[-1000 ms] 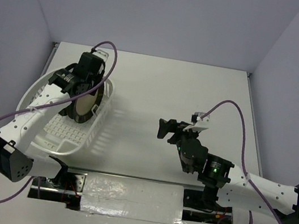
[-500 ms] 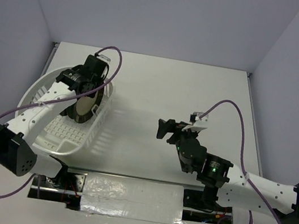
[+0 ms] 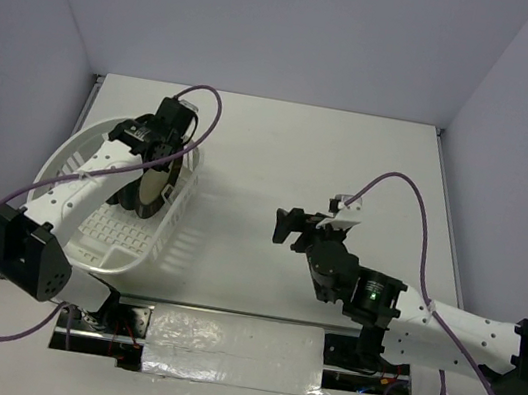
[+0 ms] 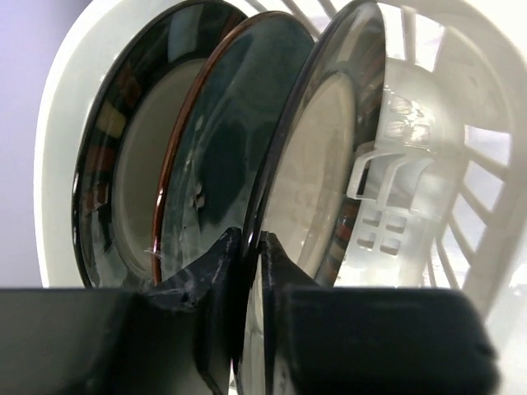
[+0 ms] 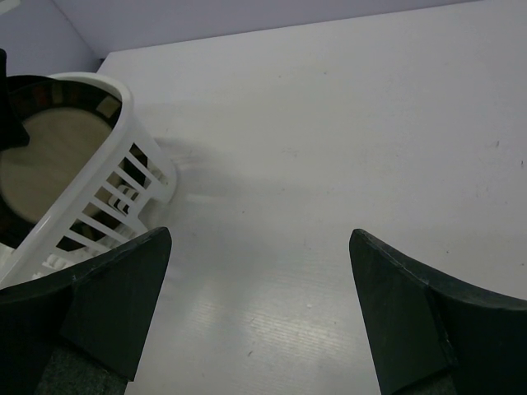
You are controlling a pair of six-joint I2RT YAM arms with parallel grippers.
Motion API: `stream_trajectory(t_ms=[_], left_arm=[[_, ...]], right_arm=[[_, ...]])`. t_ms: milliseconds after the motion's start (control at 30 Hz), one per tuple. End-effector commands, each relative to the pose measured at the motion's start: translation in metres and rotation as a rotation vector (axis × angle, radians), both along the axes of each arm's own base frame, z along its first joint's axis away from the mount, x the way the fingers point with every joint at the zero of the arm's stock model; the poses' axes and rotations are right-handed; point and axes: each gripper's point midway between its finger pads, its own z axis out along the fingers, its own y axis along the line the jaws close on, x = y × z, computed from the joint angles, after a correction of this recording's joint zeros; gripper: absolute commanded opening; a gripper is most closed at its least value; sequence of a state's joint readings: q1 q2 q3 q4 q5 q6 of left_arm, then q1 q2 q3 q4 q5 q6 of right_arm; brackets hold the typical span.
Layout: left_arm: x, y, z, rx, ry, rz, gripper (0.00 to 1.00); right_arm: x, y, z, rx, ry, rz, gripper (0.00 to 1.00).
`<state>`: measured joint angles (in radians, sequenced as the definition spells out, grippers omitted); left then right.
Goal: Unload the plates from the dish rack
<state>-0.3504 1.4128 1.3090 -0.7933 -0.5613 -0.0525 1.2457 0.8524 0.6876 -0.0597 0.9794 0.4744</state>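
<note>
Since closing, left hand (image 4: 245,247), seemingly pinching plate (image 4: 317,164)

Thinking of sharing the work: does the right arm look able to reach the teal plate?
Probably not: the teal plate stands in the dish rack between two others, and the left gripper pinches the rim of the beige-centred plate beside it.

plates' (image 4: 216,148) bottoms behind left gripper (image 4: 248,247), dish rack (image 4: 62,164) cropped

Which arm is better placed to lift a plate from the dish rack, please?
Left: the left tool grips a beige-centred plate in the dish rack; the right tool hangs open over the table.
</note>
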Motion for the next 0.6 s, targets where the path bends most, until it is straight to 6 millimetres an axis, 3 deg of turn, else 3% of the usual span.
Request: stream_trajectory(t_ms=[0, 133, 300, 567], left_arm=[[0.007, -0.001, 0.010, -0.006, -0.023, 0.004, 0.21], [0.011, 0.001, 0.013, 0.024, 0.008, 0.025, 0.00], [0.024, -0.004, 0.033, 0.006, -0.040, 0.020, 0.00], [0.025, -0.005, 0.061, -0.016, -0.089, 0.028, 0.00]], right_arm=[[0.001, 0.001, 0.017, 0.027, -0.012, -0.008, 0.96], [0.000, 0.005, 0.018, 0.023, -0.009, 0.015, 0.96], [0.001, 0.011, 0.014, -0.003, 0.003, 0.016, 0.96], [0.003, 0.016, 0.011, -0.038, 0.021, 0.011, 0.97]])
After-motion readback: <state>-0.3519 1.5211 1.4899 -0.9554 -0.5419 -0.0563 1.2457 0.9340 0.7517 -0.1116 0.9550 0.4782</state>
